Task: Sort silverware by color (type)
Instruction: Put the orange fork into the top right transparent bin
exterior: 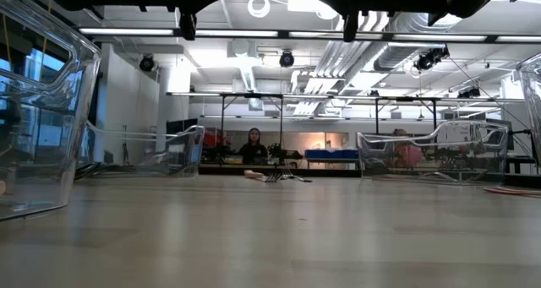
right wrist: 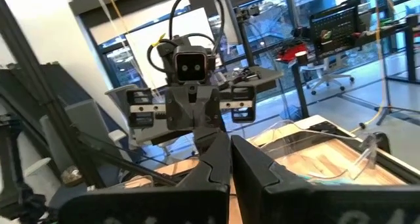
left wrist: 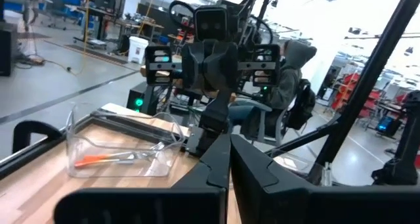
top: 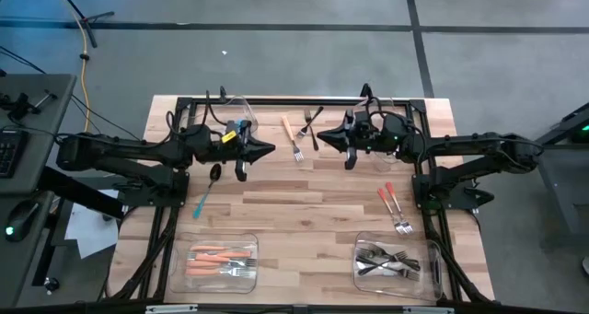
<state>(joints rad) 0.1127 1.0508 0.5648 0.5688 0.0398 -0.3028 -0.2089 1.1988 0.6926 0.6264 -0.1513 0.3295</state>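
Note:
Both arms hang level above the table's middle, tips facing each other. My left gripper (top: 271,150) (left wrist: 230,145) is shut on nothing, and so is my right gripper (top: 320,137) (right wrist: 230,145). A teal-handled spoon (top: 206,191) lies flat on the wood below the left arm. An orange fork (top: 293,135) and black forks (top: 312,122) lie near the far edge. Two red-orange forks (top: 394,207) lie at the right. The near left bin (top: 221,261) holds orange forks; the near right bin (top: 396,263) holds black ones.
Two more clear bins (left wrist: 121,152) stand at the far edge: one behind the left arm (right wrist: 328,161) with a teal piece in it, one behind the right arm with red-orange pieces. Black frame rails (top: 276,100) run round the table. A person sits beyond the table (exterior: 253,144).

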